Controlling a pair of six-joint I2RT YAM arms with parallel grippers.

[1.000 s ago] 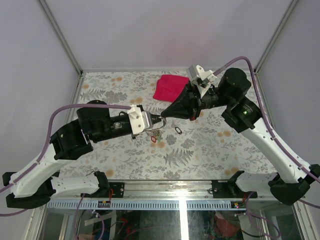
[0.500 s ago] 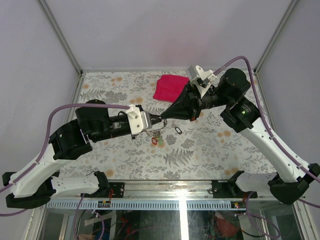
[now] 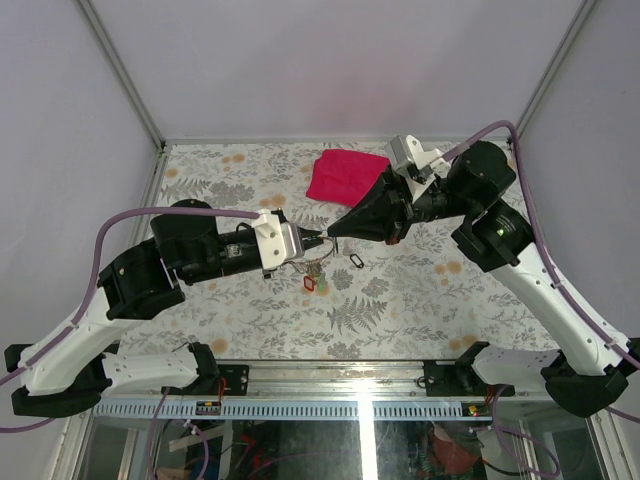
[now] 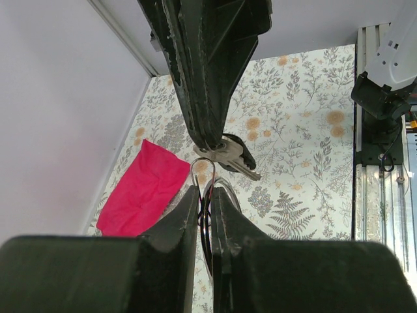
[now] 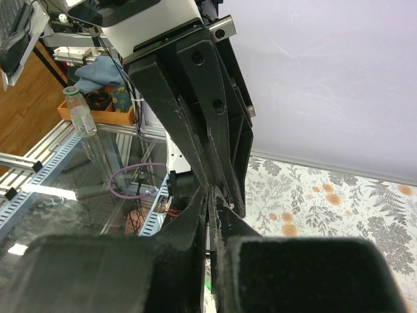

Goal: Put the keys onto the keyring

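Keyring (image 4: 203, 171): a thin wire loop pinched between the two fingers of the left gripper (image 4: 205, 193), whose jaws are drawn almost together with only the wire between them. In the overhead view this gripper (image 3: 312, 240) sits on the near side of the red cloth (image 3: 345, 173), toward the arm bases and a little to the left. Several keys (image 3: 316, 268) dangle under it, the lowest carrying a red tag (image 3: 309, 284) well above the floral table (image 3: 400, 300).

The right gripper (image 4: 212, 142) reaches in from the cloth's side, tip to tip with the left one. Its fingers are pressed tight together on the head of a silver key (image 4: 229, 154), and the blade points away from the cloth. The key lies right at the top of the wire loop; whether it touches the wire cannot be told.

A black-tagged key (image 3: 355, 261) lies flat on the table, nearer than the cloth and just right of the hanging bunch.
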